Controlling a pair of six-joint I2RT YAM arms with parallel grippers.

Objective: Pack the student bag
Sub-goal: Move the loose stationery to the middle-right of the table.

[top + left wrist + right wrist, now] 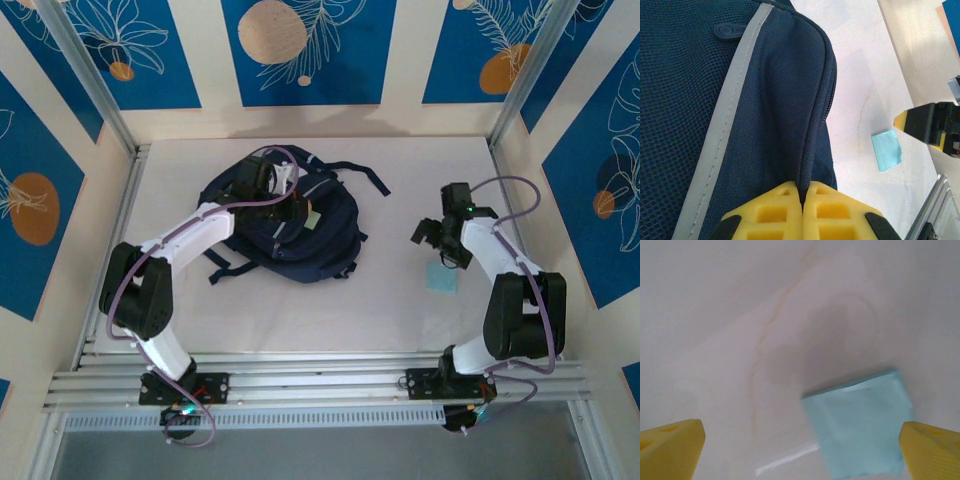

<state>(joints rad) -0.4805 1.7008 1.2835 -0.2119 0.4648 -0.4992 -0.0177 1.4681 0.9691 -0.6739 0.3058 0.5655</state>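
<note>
Navy mesh student bag (685,100) (grey-striped).

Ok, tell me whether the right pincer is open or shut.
Open: the right pincer has its yellow fingers wide apart over the blue packet.

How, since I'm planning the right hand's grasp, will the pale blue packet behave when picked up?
Probably light and soft: the pale blue packet looks thin, flat and slightly creased. It likely won't roll, since it lies flat on the table. Being so thin, it may slide rather than lift when the open right hand closes.
</note>
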